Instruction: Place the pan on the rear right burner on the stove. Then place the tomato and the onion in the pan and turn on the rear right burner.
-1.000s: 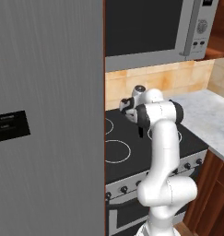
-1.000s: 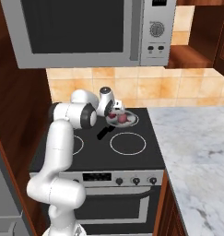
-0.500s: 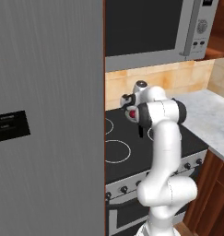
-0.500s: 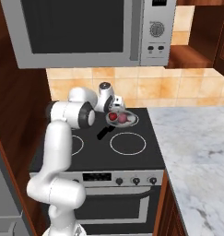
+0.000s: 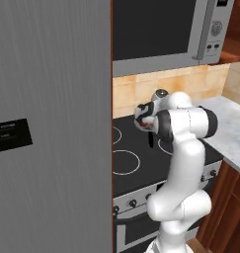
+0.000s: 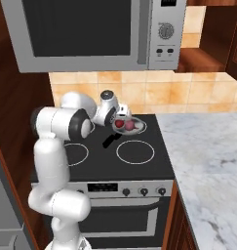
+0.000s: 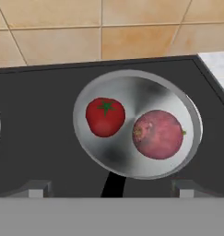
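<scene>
Pan on rear right burner, holding tomato and onion; gripper spread wide and empty above; next: lift clear, then descend squarely on the matching front knob.

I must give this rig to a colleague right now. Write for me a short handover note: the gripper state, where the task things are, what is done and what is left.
Gripper: open, holding nothing, above the pan.
Pan: on the rear right burner of the stove, black handle pointing toward the front.
Tomato and onion: both inside the pan, side by side.
Done: pan placed, tomato and onion in it.
Left: turn on the rear right burner with its knob on the front panel. Which knob serves that burner I cannot tell from these views.
</scene>
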{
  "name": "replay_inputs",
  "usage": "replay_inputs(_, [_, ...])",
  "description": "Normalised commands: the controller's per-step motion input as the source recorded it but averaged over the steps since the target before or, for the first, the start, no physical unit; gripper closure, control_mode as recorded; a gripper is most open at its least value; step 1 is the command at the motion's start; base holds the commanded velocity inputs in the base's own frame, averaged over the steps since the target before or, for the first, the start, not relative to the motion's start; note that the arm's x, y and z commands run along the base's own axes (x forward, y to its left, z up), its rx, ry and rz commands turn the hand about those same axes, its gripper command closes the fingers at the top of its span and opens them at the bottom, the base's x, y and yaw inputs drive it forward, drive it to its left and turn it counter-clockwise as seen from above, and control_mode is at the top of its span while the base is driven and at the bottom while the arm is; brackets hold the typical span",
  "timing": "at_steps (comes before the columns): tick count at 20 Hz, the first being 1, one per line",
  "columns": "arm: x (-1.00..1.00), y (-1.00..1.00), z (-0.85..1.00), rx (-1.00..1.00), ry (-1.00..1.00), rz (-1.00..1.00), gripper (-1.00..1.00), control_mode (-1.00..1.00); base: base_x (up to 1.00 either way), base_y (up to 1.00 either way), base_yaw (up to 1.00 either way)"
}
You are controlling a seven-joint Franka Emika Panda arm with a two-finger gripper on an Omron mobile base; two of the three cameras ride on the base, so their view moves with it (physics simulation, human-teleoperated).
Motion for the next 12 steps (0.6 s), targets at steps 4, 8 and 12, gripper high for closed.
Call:
replay_inputs(4, [-1.00, -0.22, 0.51, 0.00, -0.12, 0.00, -1.00, -1.00, 0.00, 0.00, 0.00])
replay_inputs(8, [-1.00, -0.34, 0.64, 0.04, -0.05, 0.00, -1.00, -1.00, 0.00, 0.00, 0.00])
replay_inputs(12, [-1.00, -0.29, 0.62, 0.04, -0.04, 0.00, -1.00, -1.00, 0.00, 0.00, 0.00])
